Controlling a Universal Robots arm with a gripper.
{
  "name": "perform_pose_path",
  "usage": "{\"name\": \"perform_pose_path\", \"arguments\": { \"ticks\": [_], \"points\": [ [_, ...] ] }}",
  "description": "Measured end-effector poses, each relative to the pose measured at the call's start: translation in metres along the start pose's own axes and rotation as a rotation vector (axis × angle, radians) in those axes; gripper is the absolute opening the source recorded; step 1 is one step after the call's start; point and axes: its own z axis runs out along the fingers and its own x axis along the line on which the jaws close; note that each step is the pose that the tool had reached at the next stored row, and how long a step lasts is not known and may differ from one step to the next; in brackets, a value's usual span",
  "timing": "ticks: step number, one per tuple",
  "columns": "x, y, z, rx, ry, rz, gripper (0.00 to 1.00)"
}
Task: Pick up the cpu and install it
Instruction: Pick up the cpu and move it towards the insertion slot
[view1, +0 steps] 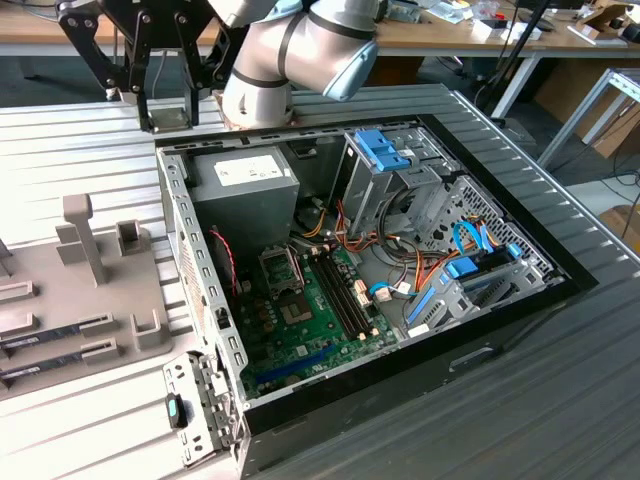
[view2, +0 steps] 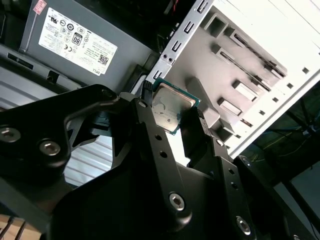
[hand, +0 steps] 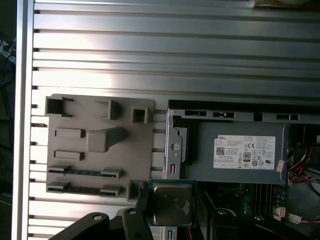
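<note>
The cpu (view2: 171, 107), a small square chip with a silvery top and a thin green rim, sits pinched between my two black fingers (view2: 145, 107). In the first wrist view the cpu (hand: 172, 204) hangs over the case's left edge, next to the power supply. My gripper (view1: 170, 112) is high at the back on the exterior view's left, above the ribbed table behind the open computer case (view1: 200, 290). Down on the green motherboard (view1: 330, 335), the dark-framed socket (view1: 290, 290) lies some way from the gripper.
A grey fixture plate (view1: 110, 300) with slots and posts lies on the exterior view's left, holding long dark memory sticks (view1: 55, 338). Inside the case are a power supply (view1: 245, 178), a blue-tabbed drive cage (view1: 385, 160) and loose cables (view1: 400, 270). The ribbed table (hand: 175, 45) surrounds it.
</note>
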Motion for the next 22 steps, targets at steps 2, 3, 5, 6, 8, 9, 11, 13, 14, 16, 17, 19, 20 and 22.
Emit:
{"name": "perform_pose_path", "arguments": {
  "ticks": [2,3,5,6,8,9,11,13,14,16,17,19,20,22],
  "points": [
    [-0.0018,-0.0001,0.0003,0.0002,0.0000,0.000,0.47],
    [-0.0031,-0.0001,0.0004,0.0004,0.0000,0.000,0.47],
    [-0.0053,-0.0002,0.0007,0.0007,0.0000,0.000,0.47],
    [-0.0065,-0.0002,0.0009,0.0009,0.0000,0.000,0.47],
    [-0.0084,-0.0003,0.0011,0.0012,0.0001,0.000,0.47],
    [-0.0093,-0.0003,0.0013,0.0013,0.0000,0.000,0.47],
    [-0.0108,-0.0004,0.0016,0.0014,0.0000,0.000,0.47],
    [-0.0128,-0.0004,0.0020,0.0015,0.0000,0.000,0.47],
    [-0.0134,-0.0005,0.0022,0.0014,-0.0001,0.000,0.47],
    [-0.0141,-0.0018,0.0027,0.0015,0.0001,0.000,0.47],
    [-0.0144,-0.0024,0.0029,0.0015,0.0000,0.000,0.47],
    [-0.0148,-0.0036,0.0033,0.0014,0.0000,0.000,0.47],
    [-0.0153,-0.0043,0.0036,0.0014,0.0000,0.000,0.47],
    [-0.0162,-0.0056,0.0041,0.0014,0.0000,0.000,0.47]
  ]
}}
